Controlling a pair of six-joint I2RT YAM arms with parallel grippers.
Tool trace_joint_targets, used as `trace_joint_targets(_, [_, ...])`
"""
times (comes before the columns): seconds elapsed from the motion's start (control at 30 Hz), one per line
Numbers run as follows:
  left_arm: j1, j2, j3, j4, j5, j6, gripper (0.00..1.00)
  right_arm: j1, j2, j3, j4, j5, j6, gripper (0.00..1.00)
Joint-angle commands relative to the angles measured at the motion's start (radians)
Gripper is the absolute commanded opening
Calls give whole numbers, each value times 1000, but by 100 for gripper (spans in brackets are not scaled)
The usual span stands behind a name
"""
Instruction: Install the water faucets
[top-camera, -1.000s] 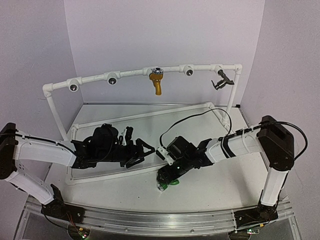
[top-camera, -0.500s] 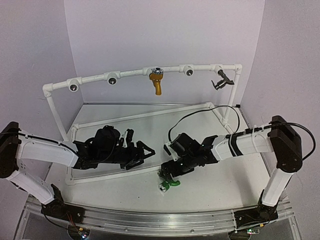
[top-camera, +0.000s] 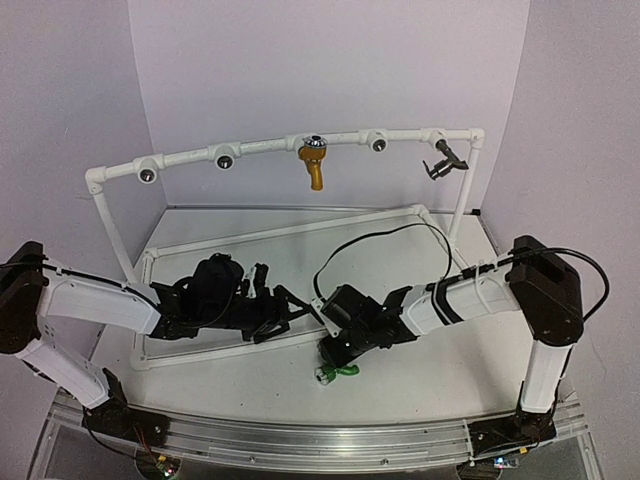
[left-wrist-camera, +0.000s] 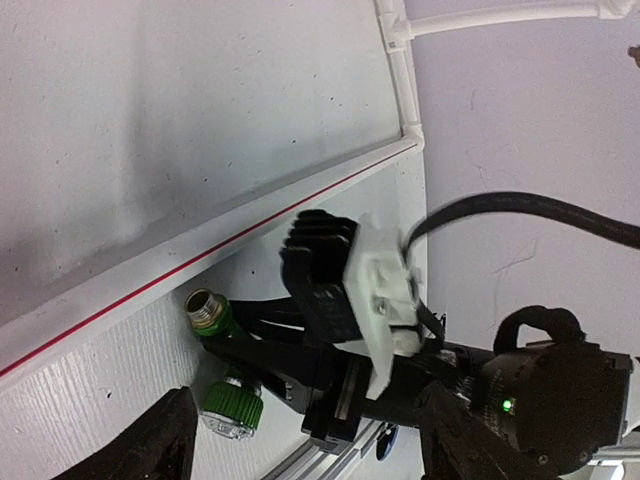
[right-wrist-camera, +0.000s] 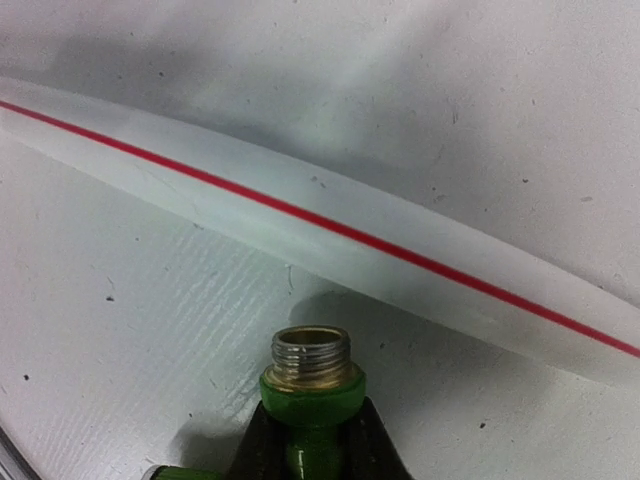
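Note:
The green faucet (top-camera: 340, 373) lies on the table just in front of the frame's near pipe. My right gripper (top-camera: 334, 358) is shut on its body. In the right wrist view my fingers (right-wrist-camera: 255, 452) clamp the green neck below the threaded brass end (right-wrist-camera: 312, 358). The left wrist view shows the same faucet (left-wrist-camera: 213, 318) with its green knob (left-wrist-camera: 232, 405) on the table. My left gripper (top-camera: 292, 303) is open and empty, just left of the right gripper. The mustard-yellow faucet (top-camera: 314, 166) hangs from the top pipe's middle. The dark grey faucet (top-camera: 445, 160) sits at its right end.
The white pipe frame (top-camera: 110, 225) stands on the table, with round silver-centred sockets (top-camera: 147, 175) (top-camera: 225, 160) (top-camera: 378, 145) along its top bar. Its near floor pipe with a red stripe (right-wrist-camera: 330, 232) runs just beyond the green faucet. A black cable (top-camera: 380, 240) loops over the frame's floor.

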Motion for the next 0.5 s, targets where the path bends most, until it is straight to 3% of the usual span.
trace_joint_targets(0.0, [-6, 64, 48, 10, 66, -14, 75, -3, -101, -73, 95, 52, -152, 0])
trace_joint_targets(0.1, [-9, 99, 84, 22, 111, -8, 72, -3, -223, -152, 234, 41, -251, 0])
trace_joint_targets(0.2, [-14, 95, 96, 39, 119, -2, 76, -3, -351, -238, 346, -58, -376, 0])
trace_joint_targets(0.37, [-20, 106, 122, 75, 159, 25, 77, -3, -418, -253, 379, -144, -472, 0])
trace_joint_targets(0.47, [-34, 130, 143, 90, 177, 29, 73, -2, -430, -248, 409, -154, -470, 0])
